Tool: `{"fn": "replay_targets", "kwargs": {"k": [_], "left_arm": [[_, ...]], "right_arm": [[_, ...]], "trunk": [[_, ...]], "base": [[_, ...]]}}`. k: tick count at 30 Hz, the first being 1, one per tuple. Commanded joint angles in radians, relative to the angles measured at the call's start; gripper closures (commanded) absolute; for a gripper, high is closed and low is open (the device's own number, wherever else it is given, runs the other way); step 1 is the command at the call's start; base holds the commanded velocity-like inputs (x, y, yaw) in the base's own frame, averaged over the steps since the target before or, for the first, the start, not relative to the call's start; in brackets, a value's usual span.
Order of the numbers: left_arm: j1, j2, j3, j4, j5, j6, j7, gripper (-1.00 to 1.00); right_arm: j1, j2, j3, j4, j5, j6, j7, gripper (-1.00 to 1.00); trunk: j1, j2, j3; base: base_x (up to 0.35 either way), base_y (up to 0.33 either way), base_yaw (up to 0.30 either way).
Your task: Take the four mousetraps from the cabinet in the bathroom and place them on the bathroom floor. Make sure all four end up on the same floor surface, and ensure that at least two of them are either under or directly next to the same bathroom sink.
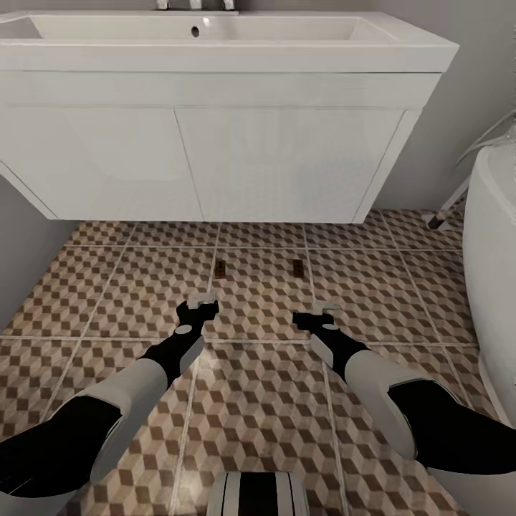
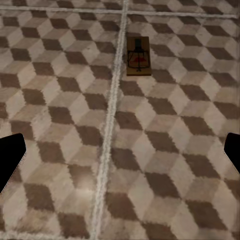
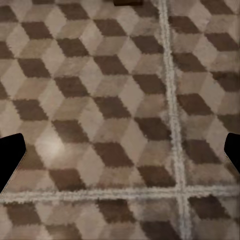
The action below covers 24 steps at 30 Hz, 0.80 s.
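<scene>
Two mousetraps lie flat on the bathroom floor (image 1: 258,401) just in front of the sink (image 1: 215,36) and its white vanity: one mousetrap (image 1: 221,269) on the left, another mousetrap (image 1: 297,268) on the right. In the left wrist view the left mousetrap (image 2: 138,56) shows its tan board, dark wire and red spot beside a grout line. A dark edge of a mousetrap (image 3: 131,2) shows in the right wrist view. My left gripper (image 1: 201,299) and right gripper (image 1: 320,311) hover open over the tiles, short of the traps, holding nothing.
The white vanity (image 1: 215,158) hangs above the floor with a gap beneath it. A white bathtub (image 1: 494,236) stands at the right, with a thin stand leg (image 1: 448,204) beside it. A grey wall (image 1: 21,244) bounds the left.
</scene>
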Motion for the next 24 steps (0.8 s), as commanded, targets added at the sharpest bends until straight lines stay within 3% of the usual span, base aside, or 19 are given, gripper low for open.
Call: {"fn": "replay_targets", "kwargs": {"k": [1,24], "left_arm": [[-0.001,0.000,-0.009,0.001,0.009,-0.004,0.005,-1.00],[-0.001,-0.001,-0.009,0.002,0.011,-0.004,0.001,-1.00]], "right_arm": [[-0.001,0.000,0.008,0.001,-0.011,-0.004,-0.004,-1.00],[-0.001,0.000,0.008,0.001,-0.011,-0.003,-0.003,-1.00]], "trunk": [[-0.001,0.000,0.003],[-0.011,0.005,0.092]], "base": [[0.000,0.000,0.000],[0.000,0.000,0.000]]}}
